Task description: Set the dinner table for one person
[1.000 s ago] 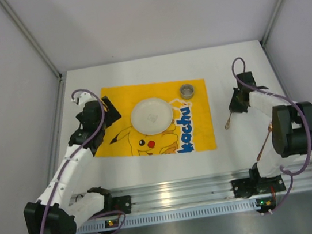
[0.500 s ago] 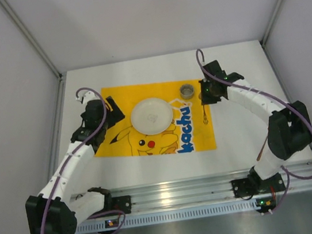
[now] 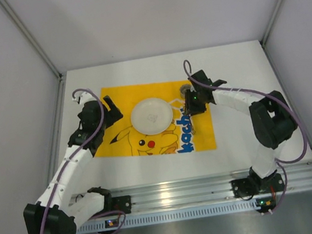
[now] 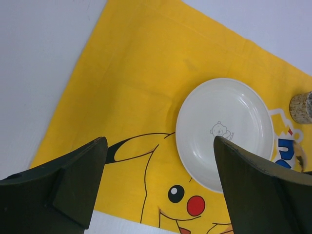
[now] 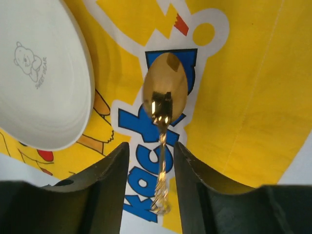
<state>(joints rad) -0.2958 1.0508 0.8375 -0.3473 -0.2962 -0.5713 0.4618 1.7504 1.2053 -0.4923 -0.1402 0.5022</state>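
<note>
My right gripper (image 3: 191, 108) is opening to let go of a gold spoon (image 3: 192, 124) over the right part of the yellow Pikachu mat (image 3: 118, 99), just right of the white plate (image 3: 152, 116). In the right wrist view the spoon (image 5: 165, 92) points bowl away. Its handle end sits between the fingers of that gripper (image 5: 151, 151), above the blue lettering. My left gripper (image 3: 109, 113) is open and empty over the mat's left edge; in its view (image 4: 160, 144) the plate (image 4: 224, 131) lies ahead. The mat lies on the white dinner table (image 3: 235, 141).
A small grey cup (image 3: 185, 89) stands on the mat's far right corner, right beside my right wrist; it also shows in the left wrist view (image 4: 301, 107). The ribbed aluminium rail (image 3: 178, 192) runs along the near edge. Grey walls enclose the table.
My right arm has swung left from the bare table onto the mat, carrying the spoon to just right of the plate. The left arm has barely moved.
</note>
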